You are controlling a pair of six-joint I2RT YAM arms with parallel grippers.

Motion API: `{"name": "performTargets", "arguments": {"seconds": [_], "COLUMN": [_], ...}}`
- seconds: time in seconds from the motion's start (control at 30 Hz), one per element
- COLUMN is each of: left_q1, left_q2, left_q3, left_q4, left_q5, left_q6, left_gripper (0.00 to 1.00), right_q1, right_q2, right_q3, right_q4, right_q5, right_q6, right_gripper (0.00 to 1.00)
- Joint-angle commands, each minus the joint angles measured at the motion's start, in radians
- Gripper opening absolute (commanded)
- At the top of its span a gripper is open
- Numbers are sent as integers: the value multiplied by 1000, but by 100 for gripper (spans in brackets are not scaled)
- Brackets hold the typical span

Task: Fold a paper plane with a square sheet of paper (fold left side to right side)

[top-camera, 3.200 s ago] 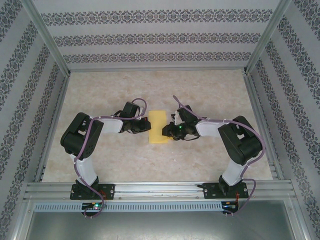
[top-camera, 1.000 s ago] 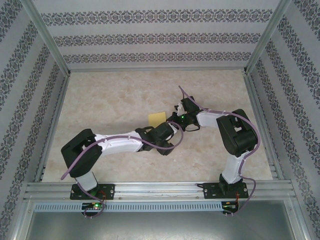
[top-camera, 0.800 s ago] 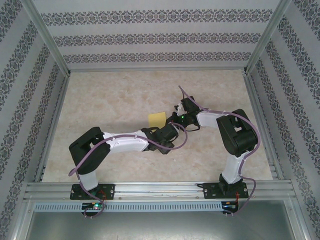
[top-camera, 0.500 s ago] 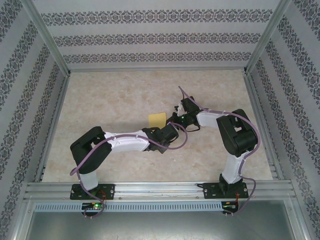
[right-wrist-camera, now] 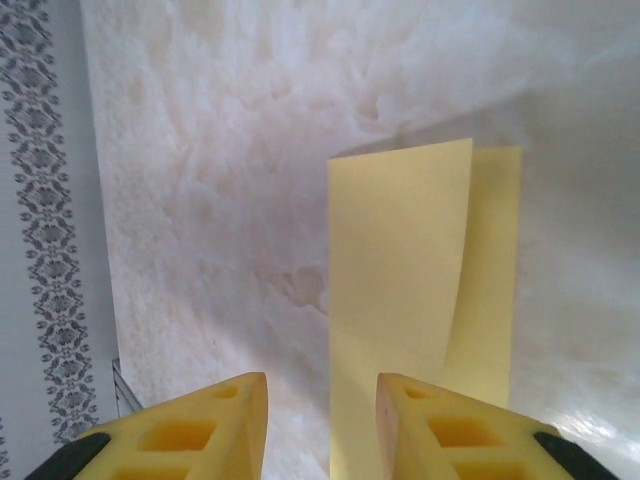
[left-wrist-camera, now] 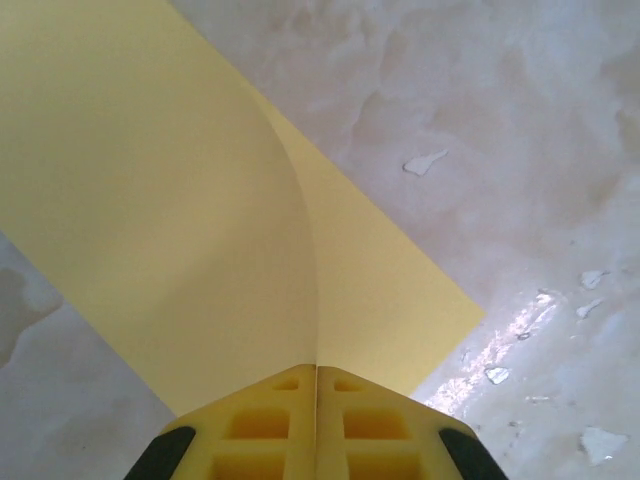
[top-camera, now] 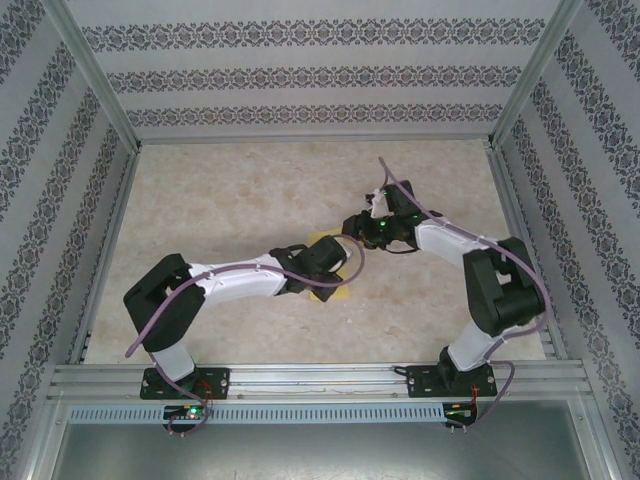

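The square sheet of paper (left-wrist-camera: 180, 190) is pale yellow and lies folded on the marble table, one layer curling up off the other. My left gripper (left-wrist-camera: 317, 366) is shut on the edge of that raised layer, which runs straight into the seam between its jaws. From above, my left gripper (top-camera: 330, 270) covers most of the paper (top-camera: 334, 293), leaving a yellow strip showing at its near side. My right gripper (right-wrist-camera: 320, 380) is open with nothing between its fingers, hovering just short of the paper (right-wrist-camera: 400, 290). From above my right gripper (top-camera: 356, 228) sits behind and to the right of the left one.
The marble tabletop (top-camera: 220, 200) is bare around the arms. Patterned walls (top-camera: 300, 80) and metal frame posts (top-camera: 100, 100) enclose it on three sides, and a metal rail (top-camera: 320, 375) runs along the near edge.
My left gripper has closed on the paper's raised layer and shifted slightly farther over the sheet. My right gripper has drawn back to the right.
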State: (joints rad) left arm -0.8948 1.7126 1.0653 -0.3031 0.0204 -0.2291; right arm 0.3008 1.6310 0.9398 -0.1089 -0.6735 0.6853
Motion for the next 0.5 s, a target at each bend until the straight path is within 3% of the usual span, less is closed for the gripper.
{"name": "performTargets", "arguments": {"seconds": [0.0,0.2,0.3,0.47], "left_q1": [56,161,197,233], "left_q2": [-31,-39,-35,-19], "left_q3": [-45,-127,-156,-167], "left_q4": [74,223,283,317], "left_q5": [191,421,484,543], "left_q6": [-71,-164,-200,-223], "left_gripper": [0,0,0,0], "right_q1": [-28,-21,13,106], "right_q2": [-66,-150,-168,-142], "right_q3": [-73,-198,-245,-288], "right_q4": [-17,8,28,103], "right_q5": [25,-4,-1,15], "right_q6": [-61,-81,-75,-23], "right_gripper": [33,12,0,0]}}
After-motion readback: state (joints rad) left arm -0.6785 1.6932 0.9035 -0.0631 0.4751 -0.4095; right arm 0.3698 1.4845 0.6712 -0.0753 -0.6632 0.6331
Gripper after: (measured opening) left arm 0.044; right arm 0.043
